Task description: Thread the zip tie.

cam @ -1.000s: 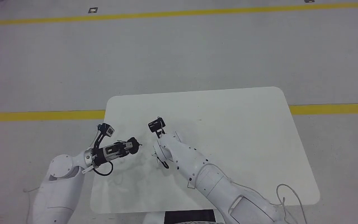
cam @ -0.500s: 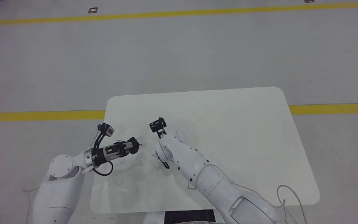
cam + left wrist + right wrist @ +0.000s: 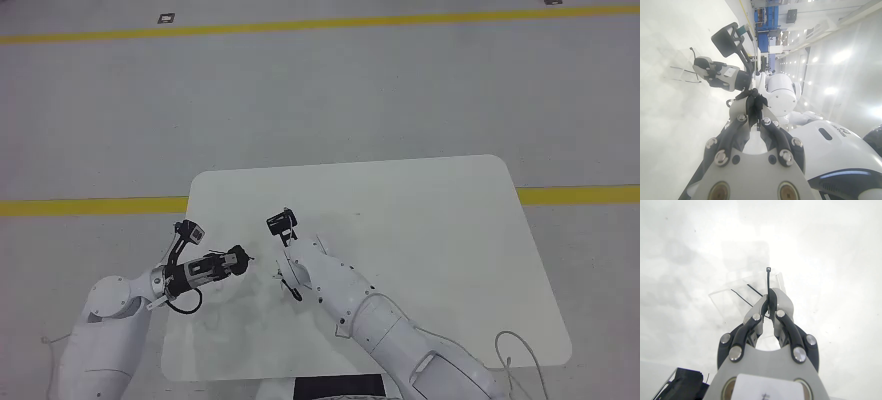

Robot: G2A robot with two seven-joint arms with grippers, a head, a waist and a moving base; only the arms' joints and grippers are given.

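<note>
Black zip tie (image 3: 768, 283) sits clamped between the fingers of the right end effector (image 3: 769, 297), its head standing out past the fingertips. It is held above a clear holder (image 3: 725, 288) on the white surface (image 3: 829, 256), where two spare ties (image 3: 753, 290) lie. Left end effector (image 3: 752, 108) hangs nearby, apart from the tie. Its fingers are drawn together, with a dark crumpled scrap (image 3: 753, 98) at their tips.

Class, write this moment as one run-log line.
right fingers: shut on zip tie | left fingers: shut on black bundle | spare ties: in clear tray
</note>
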